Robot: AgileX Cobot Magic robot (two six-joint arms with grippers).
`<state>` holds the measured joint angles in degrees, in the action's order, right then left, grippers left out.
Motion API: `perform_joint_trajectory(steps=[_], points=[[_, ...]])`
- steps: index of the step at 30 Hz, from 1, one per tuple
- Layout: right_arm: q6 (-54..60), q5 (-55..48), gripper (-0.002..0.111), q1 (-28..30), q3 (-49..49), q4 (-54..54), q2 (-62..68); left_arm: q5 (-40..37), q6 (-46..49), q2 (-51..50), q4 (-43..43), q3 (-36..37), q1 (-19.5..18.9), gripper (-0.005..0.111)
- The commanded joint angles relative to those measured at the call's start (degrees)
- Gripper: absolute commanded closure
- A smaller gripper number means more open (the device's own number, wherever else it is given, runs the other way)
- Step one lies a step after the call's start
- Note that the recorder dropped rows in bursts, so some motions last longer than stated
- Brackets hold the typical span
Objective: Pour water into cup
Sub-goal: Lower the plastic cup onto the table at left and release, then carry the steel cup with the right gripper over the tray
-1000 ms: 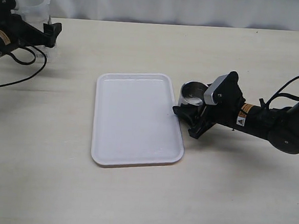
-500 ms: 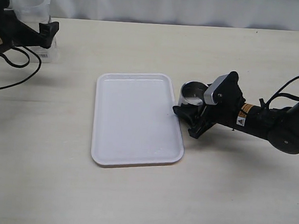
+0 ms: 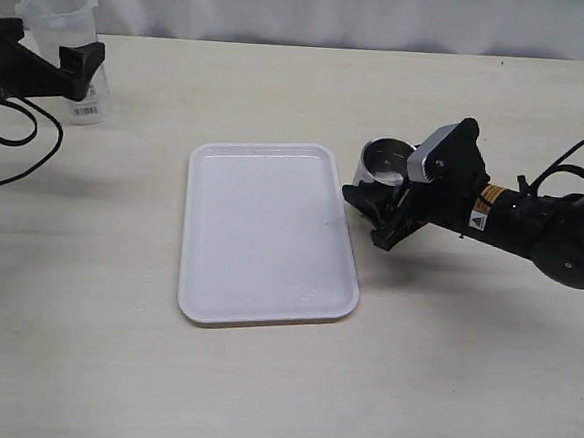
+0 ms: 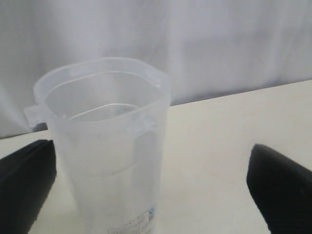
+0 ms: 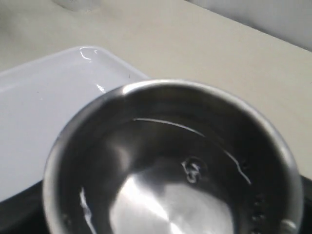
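Observation:
The steel cup (image 3: 381,159) is short and shiny, just right of the white tray. My right gripper (image 3: 380,217) is shut on it and holds it a little off the table. The right wrist view shows the cup (image 5: 170,161) from above, dark inside with a bright bottom. A translucent plastic container (image 3: 61,24) with a label stands at the far left. My left gripper (image 3: 74,63) is open beside it. In the left wrist view the container (image 4: 105,146) stands between the spread fingers (image 4: 280,187), not touching them. The water shows only as a bright broken line round the inside of the cup.
A flat white tray (image 3: 266,232) lies mid-table between the two arms. Black cables (image 3: 17,140) trail from the left arm. A white curtain closes off the far edge of the table.
My right gripper has risen a little with the cup. My left gripper has drawn back to the left, so more of the container shows.

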<state>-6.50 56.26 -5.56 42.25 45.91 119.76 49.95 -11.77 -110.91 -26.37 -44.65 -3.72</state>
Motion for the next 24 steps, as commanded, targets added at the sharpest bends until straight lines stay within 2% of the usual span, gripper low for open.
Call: perform_joint_trajectory(steps=[1,2,4,9,14,17,24], points=[[-2.7,3.8,0.104,0.1,0.3,0.2,-2.0,4.6,1.5,1.8,0.5,4.1,-0.3,0.002],[-5.0,5.1,0.104,0.1,0.3,0.2,-2.3,8.1,1.5,1.8,0.5,6.0,-1.2,0.002],[-6.6,4.7,0.104,0.1,0.3,0.2,-2.6,10.2,1.6,1.8,0.6,7.5,-2.7,0.002],[-9.2,3.8,0.104,-0.6,0.3,-0.3,-4.0,10.6,1.6,1.8,0.1,9.3,-5.4,0.002],[-9.8,-4.9,0.104,-7.6,3.3,-1.5,-6.7,12.2,1.6,1.8,0.5,9.9,-5.7,0.002],[-11.1,-15.4,0.104,-13.0,8.5,-1.7,-6.7,12.3,1.7,1.8,0.5,9.9,-5.7,0.002],[-17.1,-17.7,0.104,-18.5,16.0,-1.5,-5.7,12.7,1.7,1.8,0.5,9.9,-5.7,0.002]])
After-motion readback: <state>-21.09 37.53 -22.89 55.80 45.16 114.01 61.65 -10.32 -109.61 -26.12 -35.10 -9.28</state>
